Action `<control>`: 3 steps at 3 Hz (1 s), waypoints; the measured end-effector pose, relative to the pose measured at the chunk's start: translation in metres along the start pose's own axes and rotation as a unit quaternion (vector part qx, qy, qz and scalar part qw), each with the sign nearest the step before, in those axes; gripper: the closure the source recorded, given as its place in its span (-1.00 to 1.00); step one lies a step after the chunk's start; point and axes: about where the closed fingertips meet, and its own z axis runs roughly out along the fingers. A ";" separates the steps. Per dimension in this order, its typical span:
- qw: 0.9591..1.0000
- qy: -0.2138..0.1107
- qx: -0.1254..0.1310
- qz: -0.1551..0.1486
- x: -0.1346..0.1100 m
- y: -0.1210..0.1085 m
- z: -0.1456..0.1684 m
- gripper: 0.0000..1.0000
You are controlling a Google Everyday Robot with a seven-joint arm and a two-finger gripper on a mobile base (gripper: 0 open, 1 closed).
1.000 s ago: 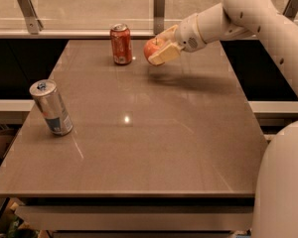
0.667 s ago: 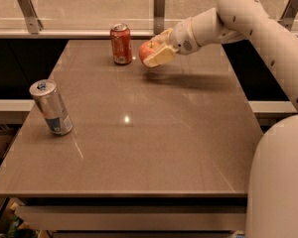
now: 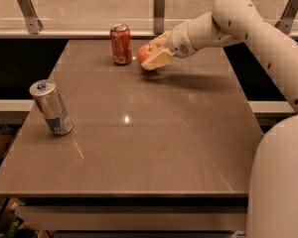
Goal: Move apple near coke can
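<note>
Gripper (image 3: 156, 57) clamps the apple (image 3: 145, 53) just beside the coke can (image 3: 121, 44) near the table's (image 3: 154, 133) far edge, so you should set it down gently and open without nudging the can.

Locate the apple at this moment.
The apple is held in the claw at the far side of the table, just right of the coke can in the camera view.

Pincer (image 3: 153, 53) with apple (image 3: 144, 54), now nearer coke can (image 3: 121, 44).
</note>
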 end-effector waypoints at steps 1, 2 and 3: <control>1.000 0.010 0.005 -0.002 0.007 0.000 0.005 1.00; 1.000 0.009 0.002 -0.002 0.007 0.001 0.008 0.65; 1.000 0.009 -0.001 -0.002 0.006 0.002 0.011 0.16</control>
